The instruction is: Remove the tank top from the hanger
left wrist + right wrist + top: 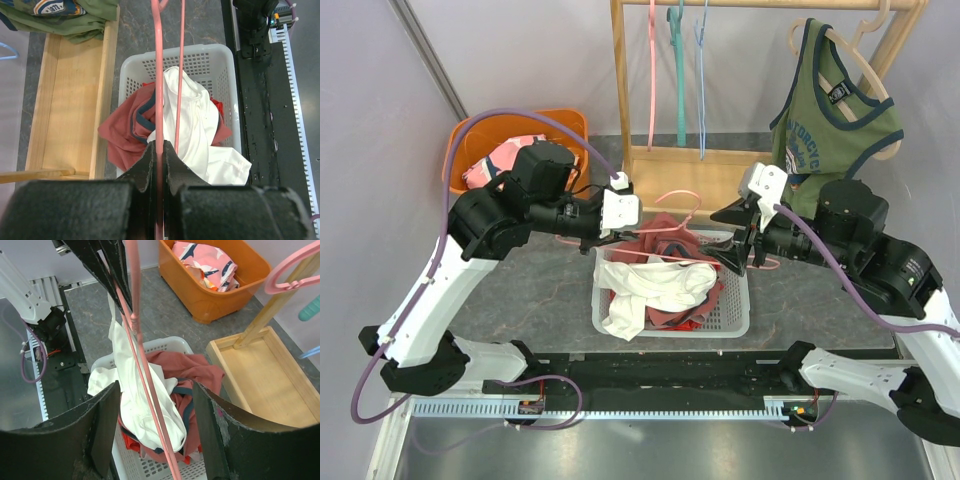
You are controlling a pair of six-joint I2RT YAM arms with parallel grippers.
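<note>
My left pincer (159, 150) was pinched fully shut on the pink hanger (159, 75), holding it up above the white basket (200, 55), with the hanger's thin bars reaching out over the basket's middle. My right pincer (155, 390) stood with its jaws well apart above the basket's right side, one finger on either side of those bars and nothing in its grip. The white tank top (130, 390) was draped from the hanger close to the left pincer's fingers and trailed down into the basket, where most of it lay heaped on a red garment (120, 130). An orange bin (480, 130) of clothes sat behind and to the left of the basket, and a wooden rack (680, 170) stood directly behind the basket, with a green tank top (830, 110) hung on it behind the basket's right side
</note>
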